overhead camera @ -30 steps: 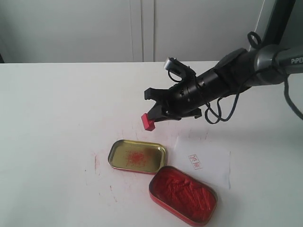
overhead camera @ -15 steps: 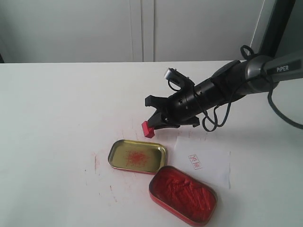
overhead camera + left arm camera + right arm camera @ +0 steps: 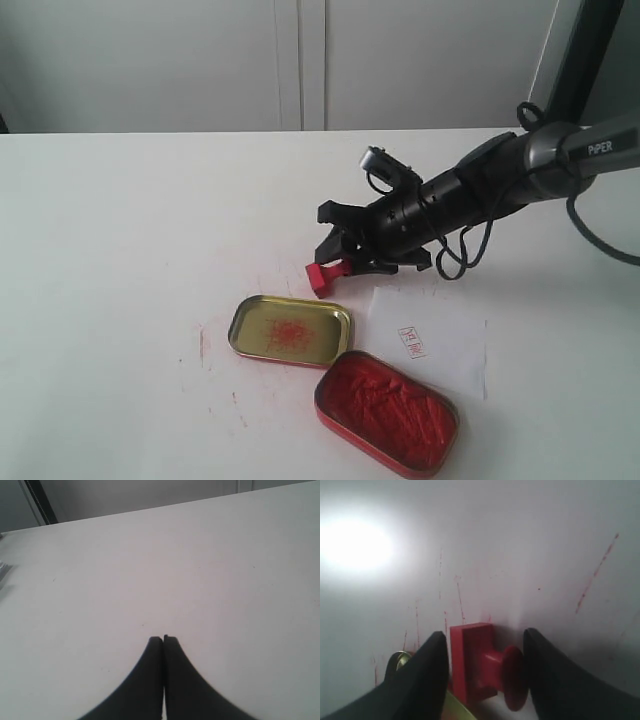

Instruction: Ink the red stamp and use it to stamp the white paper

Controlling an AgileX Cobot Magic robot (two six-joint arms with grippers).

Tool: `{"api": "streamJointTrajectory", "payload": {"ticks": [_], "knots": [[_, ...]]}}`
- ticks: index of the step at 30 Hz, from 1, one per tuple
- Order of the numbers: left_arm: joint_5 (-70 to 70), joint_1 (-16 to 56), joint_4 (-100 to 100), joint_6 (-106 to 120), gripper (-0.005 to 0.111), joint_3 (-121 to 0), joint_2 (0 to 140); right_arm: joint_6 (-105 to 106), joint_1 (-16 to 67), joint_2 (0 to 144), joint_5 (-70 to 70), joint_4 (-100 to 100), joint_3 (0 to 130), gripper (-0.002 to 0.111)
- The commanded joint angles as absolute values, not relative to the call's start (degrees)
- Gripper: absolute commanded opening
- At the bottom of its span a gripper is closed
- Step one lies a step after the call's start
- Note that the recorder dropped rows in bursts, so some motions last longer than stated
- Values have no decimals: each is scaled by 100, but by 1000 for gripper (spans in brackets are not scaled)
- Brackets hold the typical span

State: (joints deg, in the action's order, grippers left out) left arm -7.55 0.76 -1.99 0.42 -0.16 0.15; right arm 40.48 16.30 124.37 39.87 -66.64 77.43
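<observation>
Just off the far corner of the white paper (image 3: 445, 335), on the bare table (image 3: 120, 220), the red stamp (image 3: 325, 275) is seen lying on its side, its square base turned away from the paper and its knobbed handle toward it. The stamp is flanked by the right gripper (image 3: 340, 262), whose jaws are spread to either side of it; in the right wrist view the stamp (image 3: 480, 665) is framed between the two dark fingers of that gripper (image 3: 484, 635) and appears not to be pinched, though one finger sits very close to the base. A small red imprint (image 3: 411, 342) is printed on the paper, so inking and stamping are judged to be done already. The open tin of red ink paste (image 3: 387, 411) is set against the paper's near edge, and its gold lid (image 3: 290, 330), smeared with red, is placed beside the paper on the stamp's side. Little is judged to be left beyond clearing the arm away from the stamp. The left gripper (image 3: 163, 639) is pressed together, nothing held, over plain table; where it sits relative to the paper cannot be told.
</observation>
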Motion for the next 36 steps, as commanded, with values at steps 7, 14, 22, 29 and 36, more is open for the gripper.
{"api": "streamJointTrajectory", "payload": {"ticks": [7,14,22,29,36], "knots": [[-757,66,-180,46,0,0,0,4089,1399,12121,3847,-6505,7771,38],[-757,66,-180,46,0,0,0,4066,1399,12046,3972,-6070,7771,0],[-757,66,-180,46,0,0,0,3525,1399,11740,3972,-5337,7771,0],[-757,66,-180,46,0,0,0,2101,1399,11331,4171,-3632,7771,0],[-757,66,-180,46,0,0,0,512,1388,10800,4700,-1671,7755,0]]}}
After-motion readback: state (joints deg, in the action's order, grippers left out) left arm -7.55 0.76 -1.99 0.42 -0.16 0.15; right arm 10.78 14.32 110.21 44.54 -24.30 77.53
